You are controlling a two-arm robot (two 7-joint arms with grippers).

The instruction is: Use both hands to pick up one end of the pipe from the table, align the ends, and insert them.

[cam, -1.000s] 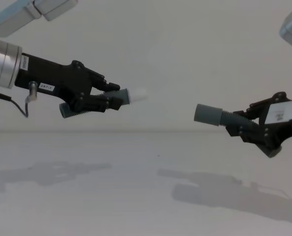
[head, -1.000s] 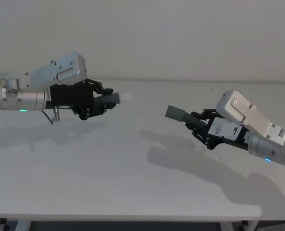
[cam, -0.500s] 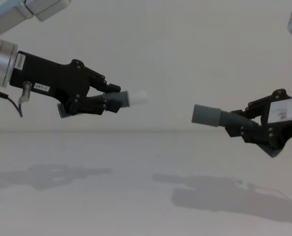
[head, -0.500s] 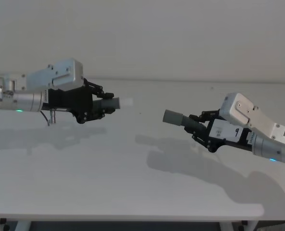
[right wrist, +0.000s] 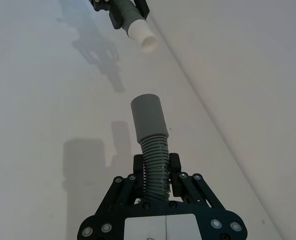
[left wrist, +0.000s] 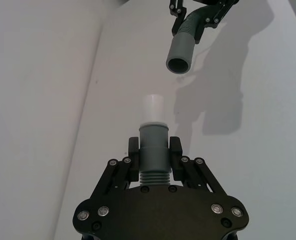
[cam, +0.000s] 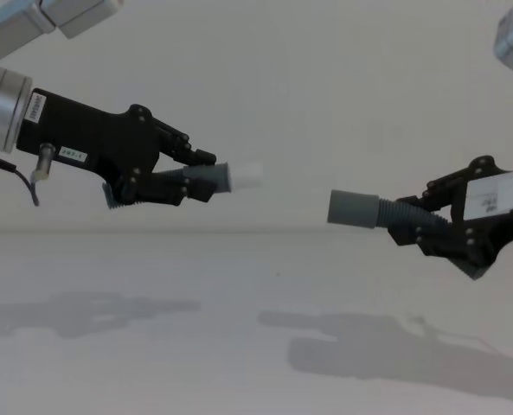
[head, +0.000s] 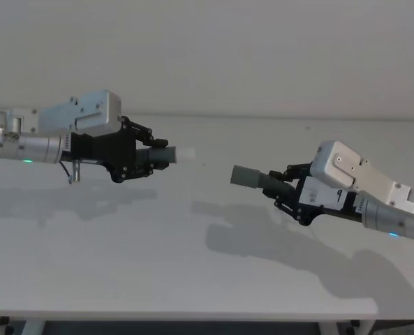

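Both pipe pieces hang in the air above the table point(head: 158, 258). My left gripper point(head: 154, 155) is shut on the dark grey piece point(left wrist: 152, 145), whose white tip point(head: 186, 153) points to the right. My right gripper point(head: 285, 188) is shut on the ribbed grey piece point(right wrist: 153, 150), and its wider collar point(head: 247, 176) points left. The two ends face each other across a gap, and the collar point(cam: 353, 208) sits a little lower than the white tip point(cam: 247, 175). In the left wrist view the collar mouth point(left wrist: 179, 65) lies ahead of the tip and slightly to one side.
The arms' shadows point(head: 262, 237) fall on the white tabletop below. A pale wall point(head: 213, 56) rises behind the table's far edge. The table's front edge point(head: 193, 314) runs along the bottom of the head view.
My right gripper has carried the collar piece leftwards and slightly lower. The left gripper has levelled its piece and edged rightwards. The gap between the ends has narrowed.
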